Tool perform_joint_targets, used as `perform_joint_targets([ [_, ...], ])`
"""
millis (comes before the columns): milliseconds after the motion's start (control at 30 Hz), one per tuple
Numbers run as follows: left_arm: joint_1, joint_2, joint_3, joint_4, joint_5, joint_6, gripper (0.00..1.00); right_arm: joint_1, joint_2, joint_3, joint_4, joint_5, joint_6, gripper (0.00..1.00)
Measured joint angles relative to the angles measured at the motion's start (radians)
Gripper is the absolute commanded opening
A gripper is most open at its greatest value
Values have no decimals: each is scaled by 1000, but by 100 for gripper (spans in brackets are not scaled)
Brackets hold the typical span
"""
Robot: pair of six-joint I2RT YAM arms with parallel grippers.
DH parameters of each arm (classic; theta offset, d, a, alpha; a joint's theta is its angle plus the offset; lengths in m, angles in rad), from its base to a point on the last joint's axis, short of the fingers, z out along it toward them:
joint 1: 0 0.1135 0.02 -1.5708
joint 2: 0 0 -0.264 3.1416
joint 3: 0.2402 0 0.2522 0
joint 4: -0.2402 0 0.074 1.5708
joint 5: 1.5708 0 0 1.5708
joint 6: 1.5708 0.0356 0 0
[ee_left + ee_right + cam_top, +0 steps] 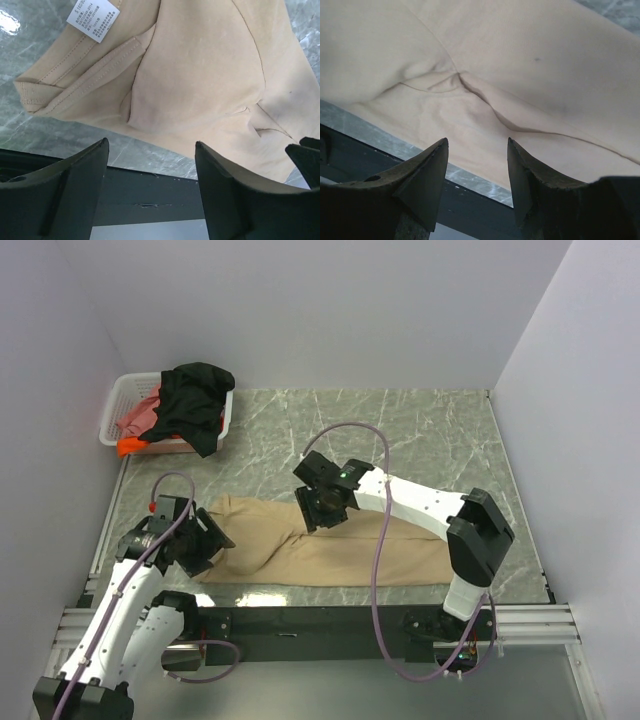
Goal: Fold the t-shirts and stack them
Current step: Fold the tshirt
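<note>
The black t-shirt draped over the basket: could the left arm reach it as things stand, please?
Probably yes. The left gripper is open and empty, and only bare table lies between it and the black t-shirt on the basket at the far left, though it looks a long stretch.

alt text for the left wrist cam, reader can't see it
A tan t-shirt lies creased on a grey-green marble table, its white tag at upper left. In the foreground the left gripper is open with nothing between its two dark fingers, and the black rail along the table's edge shows between them.
</note>
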Motion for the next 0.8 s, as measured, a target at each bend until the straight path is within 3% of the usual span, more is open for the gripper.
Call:
perform_joint_targets([
  [167, 0, -5, 0, 4, -3, 18, 60, 10, 32, 46, 10, -13, 0, 58],
  [333, -34, 29, 3, 64, -8, 48, 56, 11, 32, 43, 12, -8, 17, 58],
  [467, -192, 95, 24, 127, -64, 42, 57, 2, 18, 7, 16, 8, 47, 58],
  [633, -451, 332, 161, 182, -215, 40, 59, -51, -36, -71, 21, 8, 84, 59],
  [800, -585, 492, 246, 255, -356, 81, 56, -118, -103, -127, 47, 7, 109, 59],
])
